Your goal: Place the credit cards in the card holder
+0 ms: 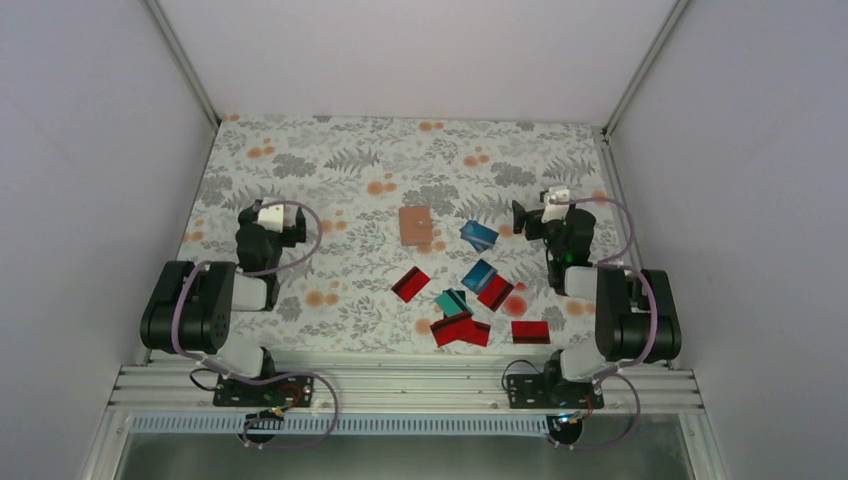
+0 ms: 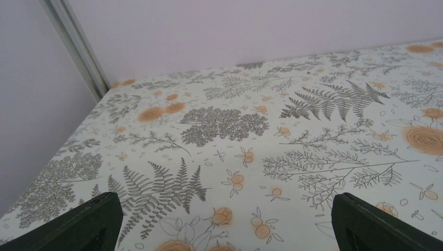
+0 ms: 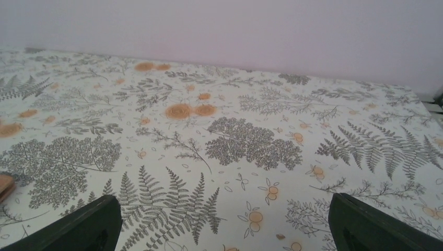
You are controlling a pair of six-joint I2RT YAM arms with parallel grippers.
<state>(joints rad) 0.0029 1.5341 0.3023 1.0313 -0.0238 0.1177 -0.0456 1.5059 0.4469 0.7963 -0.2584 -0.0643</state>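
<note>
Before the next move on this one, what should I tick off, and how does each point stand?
1. The left fingers are open with nothing between them: ok.
2. The right fingers are open with nothing between them: ok.
3. The card holder lies flat on the table, apart from every card: ok.
4. The credit cards each lie apart for a clean pick: not ok. The red cards nearest the arms overlap or touch.
5. Which edge of the card holder is the open one: cannot tell.
6. Whether a card is already inside: cannot tell, though none sticks out.
</note>
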